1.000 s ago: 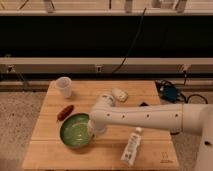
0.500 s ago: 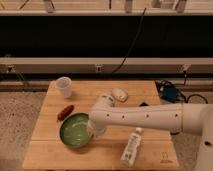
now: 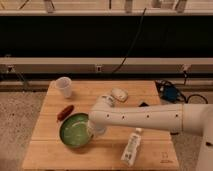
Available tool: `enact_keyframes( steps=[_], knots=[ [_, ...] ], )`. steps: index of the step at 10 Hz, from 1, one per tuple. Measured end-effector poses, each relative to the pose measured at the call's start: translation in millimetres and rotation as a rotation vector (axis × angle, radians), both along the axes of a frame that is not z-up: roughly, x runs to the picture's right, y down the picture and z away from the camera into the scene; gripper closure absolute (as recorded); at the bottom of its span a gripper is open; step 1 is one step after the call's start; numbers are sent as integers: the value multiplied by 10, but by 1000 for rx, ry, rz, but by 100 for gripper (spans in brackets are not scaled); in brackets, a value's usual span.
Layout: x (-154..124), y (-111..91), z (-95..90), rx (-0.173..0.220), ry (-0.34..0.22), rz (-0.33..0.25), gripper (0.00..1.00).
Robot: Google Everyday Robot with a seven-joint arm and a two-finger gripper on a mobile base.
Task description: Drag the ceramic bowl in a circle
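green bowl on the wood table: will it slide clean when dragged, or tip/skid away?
The ceramic bowl is wide and shallow, so it probably slides rather than tips. Its glossy glaze suggests a hard, possibly slippery rim and chipping if knocked. The gripper sits at its right rim; the red object lies close on the table, so a wide circle may bump it.

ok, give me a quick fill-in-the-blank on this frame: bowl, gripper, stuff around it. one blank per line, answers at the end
1. The gripper is at the ceramic bowl's ____ rim, as the camera sees it.
2. The bowl's glossy inside is ____ in colour.
3. The small red object lies between the bowl and the translucent ____.
4. The white bottle lies on the ____ table, right of the bowl.

Missing words: right; green; cup; wooden
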State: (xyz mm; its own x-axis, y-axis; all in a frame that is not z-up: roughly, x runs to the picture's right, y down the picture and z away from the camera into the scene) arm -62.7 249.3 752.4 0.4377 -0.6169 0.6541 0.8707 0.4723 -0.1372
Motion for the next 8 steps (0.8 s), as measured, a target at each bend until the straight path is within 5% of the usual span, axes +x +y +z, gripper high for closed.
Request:
enact_keyframes(
  steps=[8],
  knots=[
    [-58,-9,-29,-1,20,25,100]
  ],
)
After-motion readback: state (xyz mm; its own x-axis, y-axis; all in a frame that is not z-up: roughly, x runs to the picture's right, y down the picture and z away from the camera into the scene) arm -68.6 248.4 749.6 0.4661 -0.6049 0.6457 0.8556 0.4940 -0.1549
